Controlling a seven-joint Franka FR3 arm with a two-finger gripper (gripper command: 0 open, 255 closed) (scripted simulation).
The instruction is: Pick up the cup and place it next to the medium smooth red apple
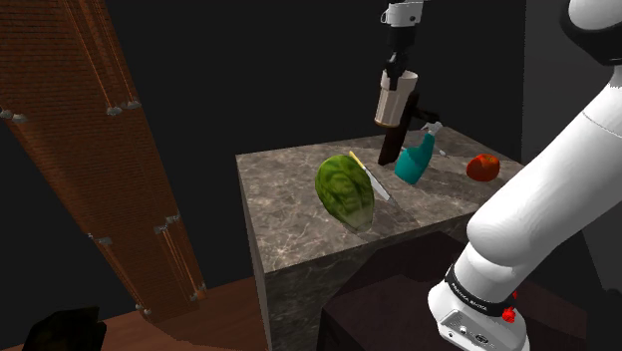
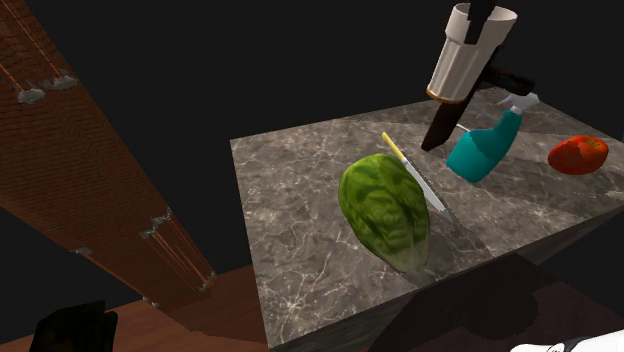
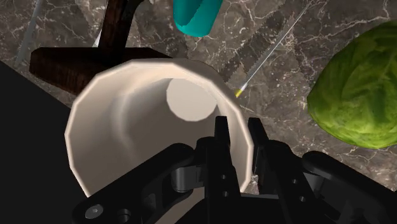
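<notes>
Currently we find the hand [image 3: 240,130] closed on the cup [image 3: 127,121]: one finger sits inside the rim and the other outside, so the cup wall is clamped between them. We see a cream-coloured cup with a dark band at its base, held mouth-up and slightly tilted in the air above the far part of the marble bench [image 1: 289,199]. Directly below the cup, a dark brown wooden object [image 2: 442,125] stands on the bench. Just beside that object stands a teal spray bottle [image 2: 483,148]. The red apple [image 2: 577,154] rests on the bench beyond the bottle, towards the second exterior view's right, well apart from the cup. Nearer the bench's front edge we note a green cabbage [image 2: 386,210], with a yellow-handled knife [image 2: 418,172] lying behind it.
</notes>
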